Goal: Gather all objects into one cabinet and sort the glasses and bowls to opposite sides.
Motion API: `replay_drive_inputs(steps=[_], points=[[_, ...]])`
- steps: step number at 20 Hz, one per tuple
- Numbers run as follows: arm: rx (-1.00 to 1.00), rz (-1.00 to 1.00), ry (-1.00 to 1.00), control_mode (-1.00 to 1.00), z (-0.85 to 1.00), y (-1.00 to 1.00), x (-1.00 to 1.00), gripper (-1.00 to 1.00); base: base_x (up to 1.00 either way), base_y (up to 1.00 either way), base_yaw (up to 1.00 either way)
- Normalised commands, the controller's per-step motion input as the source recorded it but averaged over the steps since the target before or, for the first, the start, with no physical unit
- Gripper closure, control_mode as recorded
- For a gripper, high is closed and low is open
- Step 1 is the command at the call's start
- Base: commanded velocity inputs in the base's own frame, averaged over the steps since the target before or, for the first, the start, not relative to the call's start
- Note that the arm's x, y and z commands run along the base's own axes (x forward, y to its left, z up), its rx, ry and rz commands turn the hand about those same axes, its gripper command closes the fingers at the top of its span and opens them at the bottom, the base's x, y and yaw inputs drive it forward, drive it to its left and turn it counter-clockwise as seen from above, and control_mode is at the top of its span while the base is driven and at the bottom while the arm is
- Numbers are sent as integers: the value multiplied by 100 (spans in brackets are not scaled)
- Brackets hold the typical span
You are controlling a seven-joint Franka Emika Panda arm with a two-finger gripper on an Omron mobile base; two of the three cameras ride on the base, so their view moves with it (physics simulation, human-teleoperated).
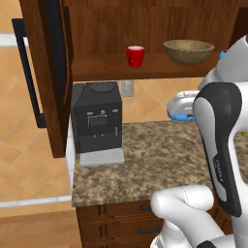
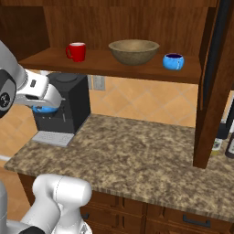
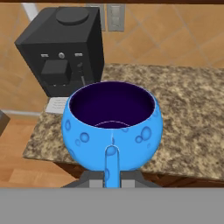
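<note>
Hand view: jaws grasping blue mug [image 3: 112,127] by its handle above the desk [image 3: 192,113]; it could swing or clip the shelf [image 2: 114,66] edge near the wooden bowl [image 2: 134,51].

The white arm rises from the base, its lower link bent in a rounded elbow low in both base views, then a long upper link with a dark panel stands nearly upright. From the top joint the forearm reaches forward, and the wrist carries the gripper [image 2: 45,109] out above counter height, at about the shelf level. In the hand view the gripper [image 3: 112,181] points forward and slightly down, its fingers closed on the handle of a blue mug [image 3: 112,127], which sits upright against them with its mouth facing up. In the left base view the hand [image 1: 180,107] shows beside the upper link.
</note>
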Motion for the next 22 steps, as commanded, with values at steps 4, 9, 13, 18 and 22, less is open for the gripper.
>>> replay_drive_inputs(steps=[4,9,13,18,22], points=[[0,0,0,100,0,0,0,100,0,13,1],[0,0,-23,-100,46,25,-60,100,0,0,0],[0,0,-8,-100,65,41,-11,100,0,0,0],[3,0,0,-100,53,31,0,100,0,0,0],[5,5,1,-100,12,46,0,100,0,0,0]])
